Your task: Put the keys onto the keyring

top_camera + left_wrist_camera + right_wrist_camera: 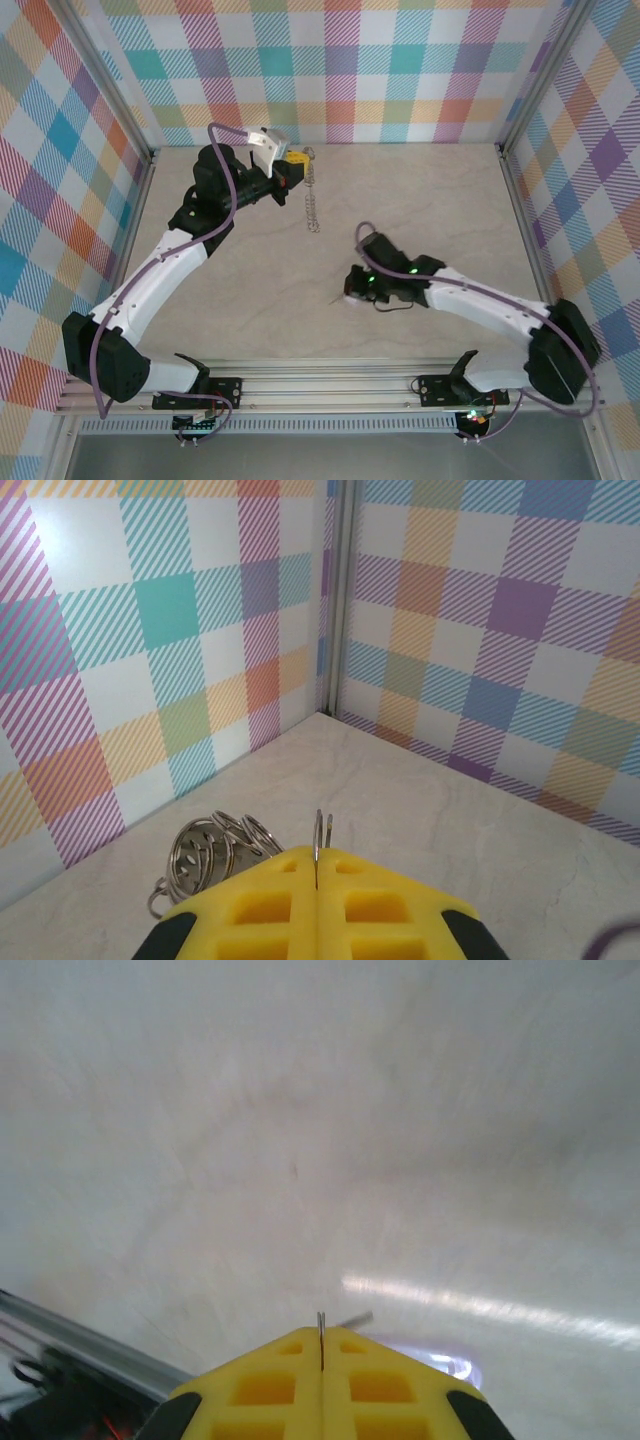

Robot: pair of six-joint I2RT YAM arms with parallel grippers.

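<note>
Marbled beige tabletop, plaid walls; left gripper pinches keyring, right gripper key.

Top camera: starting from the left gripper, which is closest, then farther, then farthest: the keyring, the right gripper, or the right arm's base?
1. keyring: pinched by the left gripper, upper middle.
2. right gripper: mid-table.
3. right arm's base: near edge, right side.

The left arm climbs from its base at 7 o'clock toward 11, elbow bent, wrist turned to 3 o'clock; the left gripper has its yellow fingers pressed together. The right arm sweeps from 5 o'clock toward centre, lying low, and the right gripper points to 9 o'clock, jaws closed
</note>
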